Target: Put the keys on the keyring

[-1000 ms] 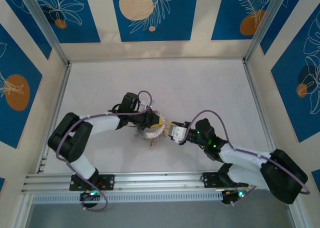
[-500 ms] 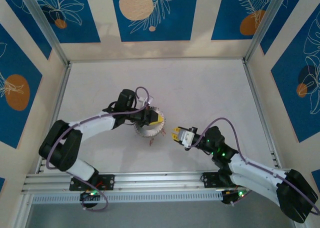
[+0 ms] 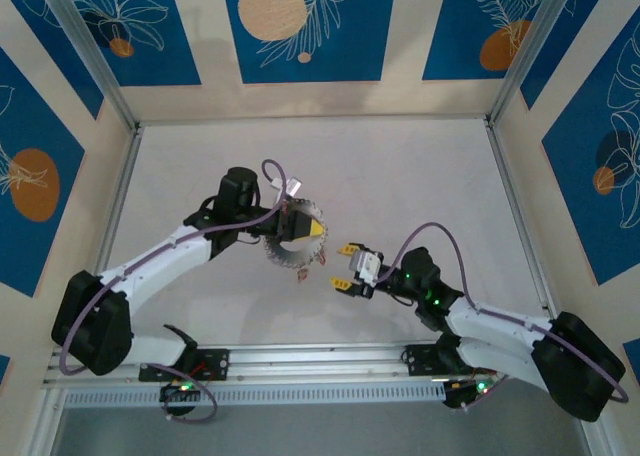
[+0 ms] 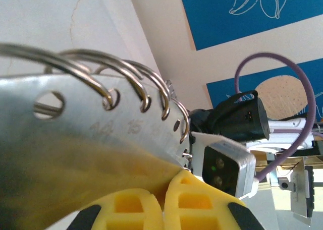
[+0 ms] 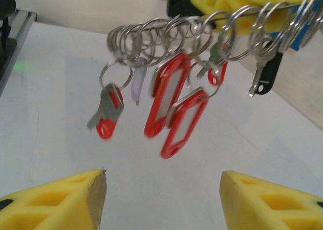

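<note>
- Fingers of my left gripper (image 3: 306,230) are closed on the keyring (image 3: 290,248). In the left wrist view the yellow pads (image 4: 133,210) pinch its flat metal band, which has a row of holes.
- I hold the keyring up above the table (image 3: 430,176), near the middle, so that the things on it hang free.
- My right gripper (image 3: 346,266) is wide open and holds nothing. It is near the keyring, low and a little to the right, and points at it.
- From the right wrist view I look up at the keys (image 5: 166,94) between my two yellow fingers (image 5: 55,199).
- Several red keys with white windows, and some small metal ones, already hang from wire loops (image 5: 151,33) on the rim.
- I judge that much of the task is done.
- I cannot tell from these pictures whether any loose key is left, so the rest is uncertain.
</note>
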`<action>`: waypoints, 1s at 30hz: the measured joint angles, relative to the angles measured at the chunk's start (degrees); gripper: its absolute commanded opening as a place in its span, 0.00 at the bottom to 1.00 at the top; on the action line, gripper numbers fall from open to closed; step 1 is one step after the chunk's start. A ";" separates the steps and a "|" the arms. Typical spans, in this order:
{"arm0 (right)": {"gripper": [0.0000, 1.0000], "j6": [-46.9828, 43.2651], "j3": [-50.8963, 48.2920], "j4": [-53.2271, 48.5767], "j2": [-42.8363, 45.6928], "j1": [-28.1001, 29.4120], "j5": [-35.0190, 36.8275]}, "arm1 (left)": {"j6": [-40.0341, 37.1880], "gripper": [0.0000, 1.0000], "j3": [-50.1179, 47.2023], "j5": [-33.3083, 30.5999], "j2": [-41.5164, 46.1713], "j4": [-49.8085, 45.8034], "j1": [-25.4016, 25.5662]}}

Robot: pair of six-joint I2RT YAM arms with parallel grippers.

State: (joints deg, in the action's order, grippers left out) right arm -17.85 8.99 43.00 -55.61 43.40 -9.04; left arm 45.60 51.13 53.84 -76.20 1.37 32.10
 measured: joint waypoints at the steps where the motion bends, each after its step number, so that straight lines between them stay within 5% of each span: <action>1: 0.61 1.33 0.28 1.81 -1.29 0.24 0.04 | -0.17 0.04 0.11 0.15 0.11 -0.20 0.00; 9: 0.25 5.75 4.94 10.62 -11.06 5.16 3.87 | -0.85 0.04 0.28 0.50 0.50 -0.83 0.00; 21: 0.32 2.12 5.20 9.42 -10.78 5.49 5.70 | -5.92 0.02 3.98 1.27 2.34 -7.85 -0.17; 27: 0.13 0.02 5.20 8.09 -8.17 5.44 4.46 | -8.72 0.02 5.53 1.51 2.67 -10.91 -0.39; 30: 0.12 -0.66 5.20 7.54 -6.95 5.44 3.87 | -9.55 0.02 5.55 1.64 2.89 -11.91 -0.44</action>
State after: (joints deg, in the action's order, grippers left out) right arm -18.50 14.20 50.54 -62.57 48.84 -5.17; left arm 36.05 56.69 55.48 -73.32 -10.55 31.66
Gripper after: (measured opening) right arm 0.130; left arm 0.048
